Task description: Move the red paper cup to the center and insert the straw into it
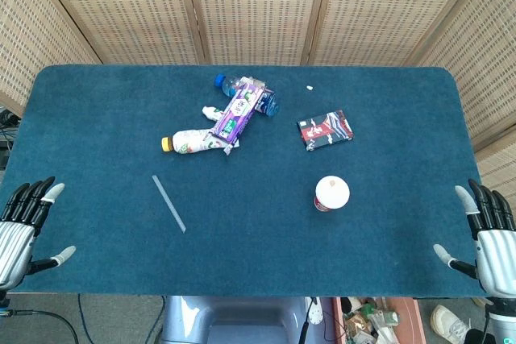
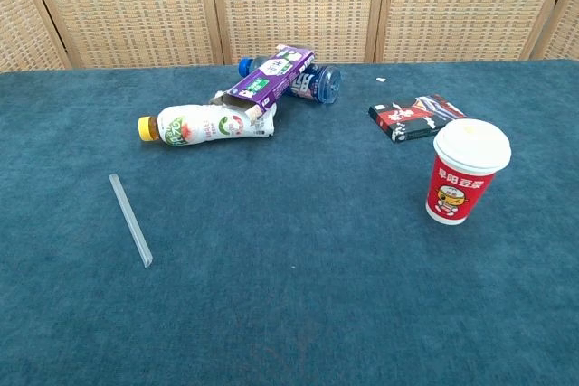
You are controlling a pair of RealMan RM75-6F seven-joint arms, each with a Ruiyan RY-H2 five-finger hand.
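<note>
The red paper cup (image 1: 331, 194) (image 2: 466, 172) stands upright with a white lid, right of the table's middle. A clear straw (image 1: 168, 203) (image 2: 130, 220) lies flat on the blue cloth toward the front left. My left hand (image 1: 22, 227) hovers at the front left edge, fingers spread and holding nothing. At the front right edge my right hand (image 1: 486, 230) is likewise spread and empty. Both hands are far from the cup and the straw. Neither hand shows in the chest view.
A white bottle with a yellow cap (image 1: 193, 142) (image 2: 204, 124), a purple carton (image 1: 240, 110) (image 2: 270, 76) and a blue-capped bottle (image 1: 266, 101) (image 2: 312, 84) lie in a heap at the back centre. A dark packet (image 1: 324, 129) (image 2: 416, 117) lies behind the cup. Wicker screens stand behind the table.
</note>
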